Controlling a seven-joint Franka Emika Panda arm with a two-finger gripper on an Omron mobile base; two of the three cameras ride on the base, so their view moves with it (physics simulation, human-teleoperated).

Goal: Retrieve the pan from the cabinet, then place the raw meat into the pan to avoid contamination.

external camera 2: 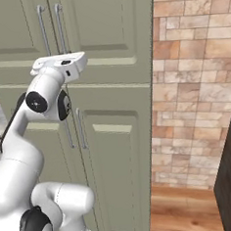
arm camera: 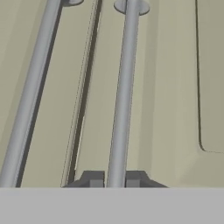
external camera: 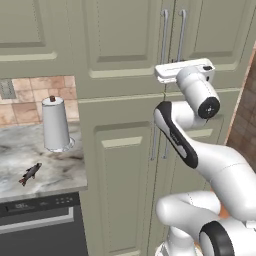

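Hand (arm camera: 114, 179) closed narrow around the right-hand silver bar handle (arm camera: 123, 92) of the tall sage-green cabinet (external camera: 130, 150), doors shut. Small dark grey-brown fish (external camera: 30, 173) with forked tail lies on the marble tabletop (external camera: 60, 167), well left of and below the hand, near a paper-towel roll (external camera: 55, 125).

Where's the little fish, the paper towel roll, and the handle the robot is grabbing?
fish (external camera: 30, 173), left base view, its body.
paper towel roll (external camera: 55, 125), left base view, its side.
handle (arm camera: 122, 96), hand view, its bar.

The arm reaches up and forward, wrist level — the tool (arm camera: 114, 179) nearly closed, fingertips (arm camera: 93, 178) narrowly apart.
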